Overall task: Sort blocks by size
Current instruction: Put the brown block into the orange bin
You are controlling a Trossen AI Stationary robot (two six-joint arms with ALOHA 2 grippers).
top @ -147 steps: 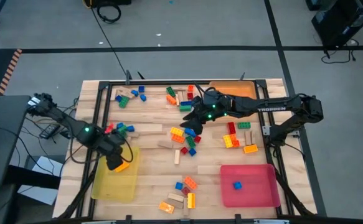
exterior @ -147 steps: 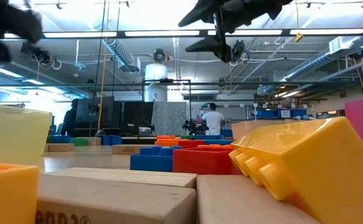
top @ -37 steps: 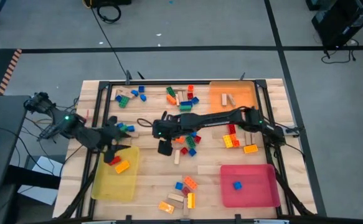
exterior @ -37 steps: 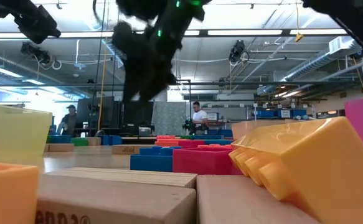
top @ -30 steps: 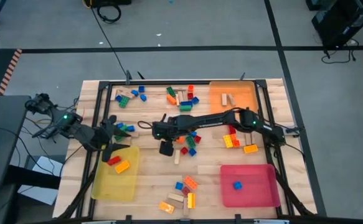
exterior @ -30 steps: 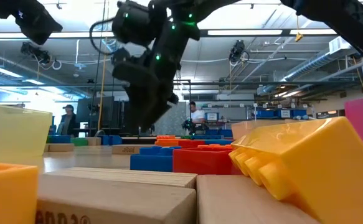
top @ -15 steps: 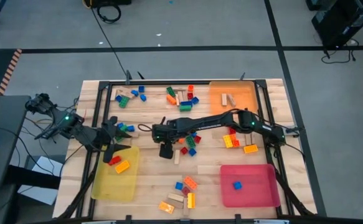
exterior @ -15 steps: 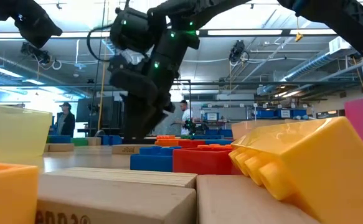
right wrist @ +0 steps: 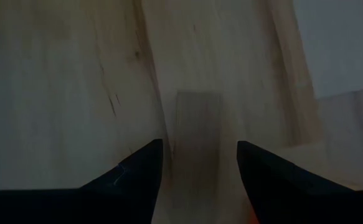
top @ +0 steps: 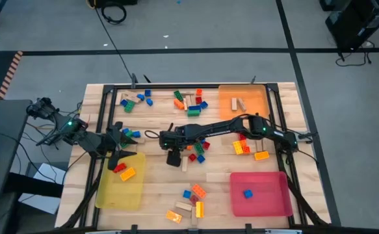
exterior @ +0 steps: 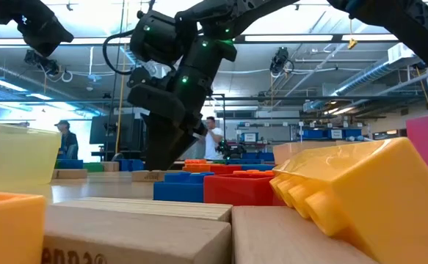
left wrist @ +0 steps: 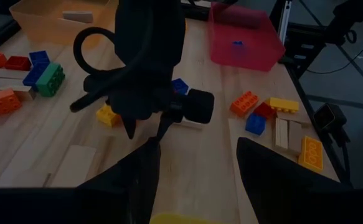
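Lying between the parted right fingers (right wrist: pixel 197 180), tan wooden block (right wrist: pixel 198 134) on table, untouched

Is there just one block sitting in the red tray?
Yes, the high view shows a single blue block alone in the red tray.

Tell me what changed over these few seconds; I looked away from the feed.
The right hand swung from the back pile to the table's middle and came down astride a wooden block, fingers open. The left hand drew back from the yellow tray, leaving a red and an orange block inside. Other blocks stayed put.
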